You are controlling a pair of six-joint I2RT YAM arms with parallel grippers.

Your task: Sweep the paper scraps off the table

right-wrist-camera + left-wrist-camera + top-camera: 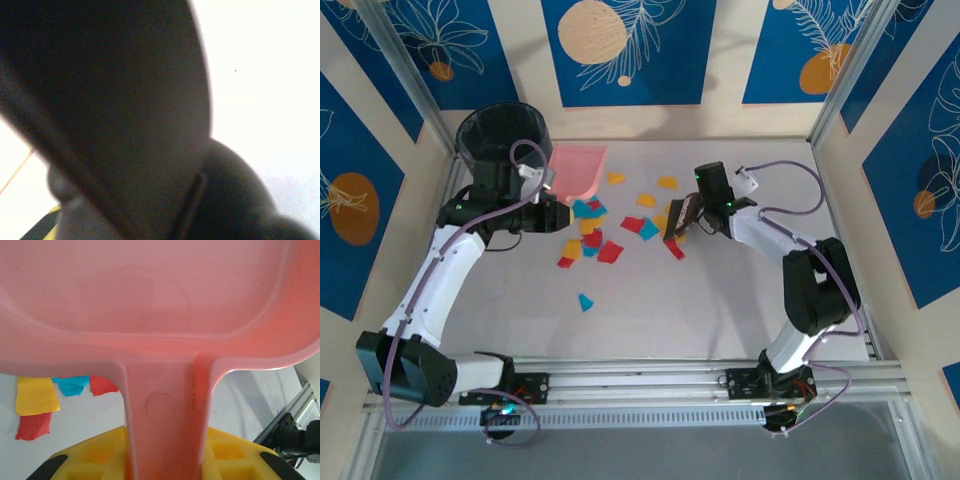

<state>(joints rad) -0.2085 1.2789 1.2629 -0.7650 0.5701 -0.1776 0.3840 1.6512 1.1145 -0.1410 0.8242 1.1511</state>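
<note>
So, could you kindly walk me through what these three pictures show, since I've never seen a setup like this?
The overhead picture looks down on two white robot arms bolted at the near edge of the table. The other two come from cameras on their wrists. Scattered paper scraps in red, yellow and blue lie mid-table, with a black bin at the back left. The left gripper has its jaws shut on the handle of a pink dustpan, seen close up in the left wrist picture. The right gripper is shut on a dark brush, which blocks most of the right wrist picture.
</note>
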